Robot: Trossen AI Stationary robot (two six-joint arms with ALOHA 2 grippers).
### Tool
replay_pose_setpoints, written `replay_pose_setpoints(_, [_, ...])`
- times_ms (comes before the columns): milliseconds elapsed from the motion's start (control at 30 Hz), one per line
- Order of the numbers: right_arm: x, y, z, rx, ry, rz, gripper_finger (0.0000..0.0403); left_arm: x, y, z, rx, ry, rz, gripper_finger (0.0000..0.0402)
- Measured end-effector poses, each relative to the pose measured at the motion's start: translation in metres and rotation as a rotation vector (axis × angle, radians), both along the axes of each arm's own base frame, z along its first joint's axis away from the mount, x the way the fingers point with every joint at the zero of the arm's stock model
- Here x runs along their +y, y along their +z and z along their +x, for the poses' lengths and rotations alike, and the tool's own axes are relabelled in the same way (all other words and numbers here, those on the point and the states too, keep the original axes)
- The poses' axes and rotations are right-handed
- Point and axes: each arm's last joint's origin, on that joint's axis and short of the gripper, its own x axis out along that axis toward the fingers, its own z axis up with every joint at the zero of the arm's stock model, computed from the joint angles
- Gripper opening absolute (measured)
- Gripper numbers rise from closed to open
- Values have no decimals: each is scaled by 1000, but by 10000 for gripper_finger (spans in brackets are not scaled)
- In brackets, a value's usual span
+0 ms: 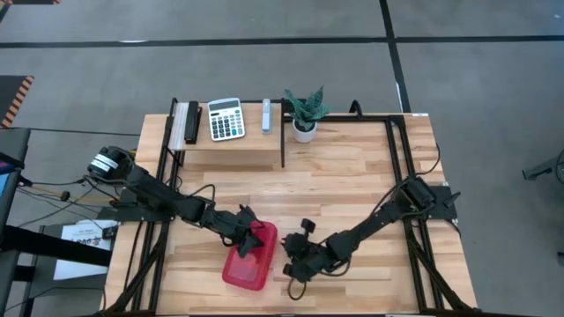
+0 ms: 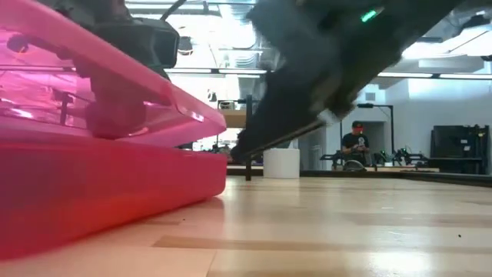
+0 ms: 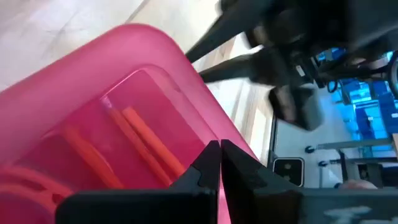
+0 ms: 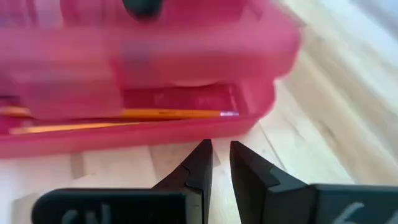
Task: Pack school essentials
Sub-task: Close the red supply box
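A pink translucent pencil box [image 1: 249, 257] lies near the table's near edge, its lid [image 2: 115, 73] tilted and ajar over the base [image 2: 100, 188]. Orange pencils [image 4: 149, 114] lie inside and show through the gap and the lid [image 3: 143, 134]. My left gripper [image 1: 249, 227] is shut above the box's far part. My right gripper [image 4: 221, 152] is low at the box's right side [image 1: 293, 261], its fingers a narrow gap apart and pointing at the box wall without touching it. Scissors show in the box too; eraser and crayon box do not show. My left gripper has its shut fingertips [image 3: 211, 155] on the top of the pink lid, near the lid's edge [image 3: 198, 99], coming slanting from above and from the table's left. The lid sits tilted over the base, and the base lies flat on the table.
A raised shelf [image 1: 231, 151] at the far edge carries a white calculator [image 1: 226, 119], a small white stick-like item [image 1: 266, 115], a black-and-white block [image 1: 189, 121] and a potted plant [image 1: 305, 113]. Bare wood lies between shelf and box. A person [image 2: 355, 142] sits far behind.
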Motion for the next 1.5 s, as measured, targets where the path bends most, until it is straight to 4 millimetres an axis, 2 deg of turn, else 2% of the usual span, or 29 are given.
replay_pose_setpoints(100, [12,18,-17,-23,-23,-45,74,-1,-4,2,3,-6,0,0])
replay_pose_setpoints(200, [29,43,-25,-141,6,-85,74,-1,-7,2,14,-10,13,0])
replay_pose_setpoints(300, [39,50,-19,-248,35,-177,74,1,-8,2,24,1,25,0])
replay_pose_setpoints(367, [34,46,-8,-263,51,-219,74,1,-7,3,20,0,23,0])
replay_pose_setpoints(433, [25,33,7,-280,54,-213,74,1,-8,2,27,0,27,0])
replay_pose_setpoints(567, [10,2,24,-250,73,-227,74,1,-8,2,26,5,33,0])
replay_pose_setpoints(733, [9,-5,25,-231,59,-170,74,0,-8,2,29,-15,21,0])
replay_pose_setpoints(933, [13,-12,17,-182,41,-128,74,-10,9,-8,7,-62,-70,0])
replay_pose_setpoints(1033, [14,-20,20,-189,34,-72,74,-20,22,-19,-19,-53,-86,0])
replay_pose_setpoints(1133, [13,-20,20,-191,37,-61,74,-35,29,-32,-19,-72,-111,0])
replay_pose_setpoints(1333, [13,-18,19,-203,15,-53,74,-75,19,-67,130,-72,-182,0])
replay_pose_setpoints(1500, [10,-18,21,-206,5,-50,74,-96,11,-91,234,5,-209,0])
